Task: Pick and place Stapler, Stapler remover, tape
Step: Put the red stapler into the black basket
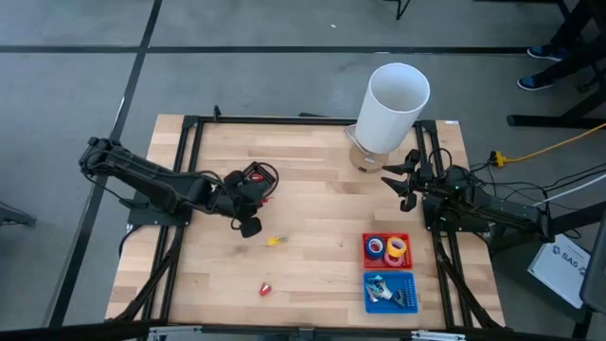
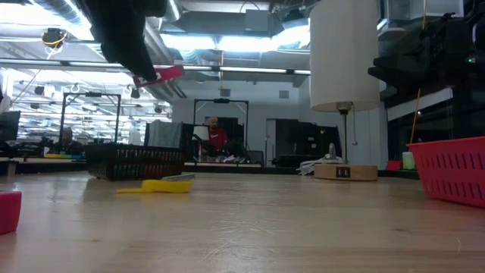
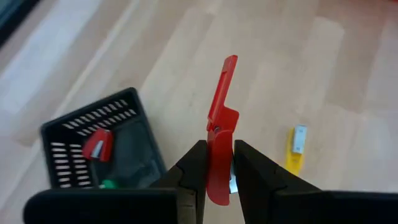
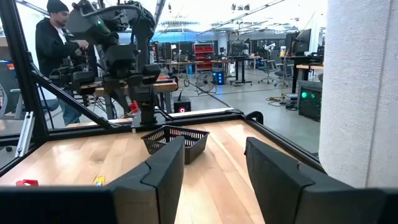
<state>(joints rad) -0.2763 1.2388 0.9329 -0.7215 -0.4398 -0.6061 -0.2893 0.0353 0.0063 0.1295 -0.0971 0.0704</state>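
1. Table (image 1: 312,237) of pale wood planks fills most of what we see from above, with a dark metal frame along its edges.
2. Next in size, we find a tall white cylinder (image 1: 393,106) standing at the far side of the table, near the right arm.
3. We see the left arm reaching in from the left side; its left gripper (image 3: 215,167) is raised above the table, clamped on a red stapler (image 3: 220,137) whose long body sticks out past the fingertips.
4. We see the right arm waiting at the right edge — its right gripper (image 4: 211,168) hangs with its fingers spread apart and nothing between them.
5. A black mesh basket (image 3: 99,146) sits on the table near the left gripper; inside it we can make out a small red item and something green, too unclear to identify.
6. A red tray (image 1: 387,248) at the near right holds the tape (image 1: 386,248) — small rolls in blue, red and orange-yellow.
7. Just in front of it, a blue tray (image 1: 390,291) holds small items we cannot identify.
8. A small yellow object (image 1: 275,241) lies on the bare wood, near the middle.
9. A small red object (image 1: 266,287) lies nearer the front edge, well apart from the trays.
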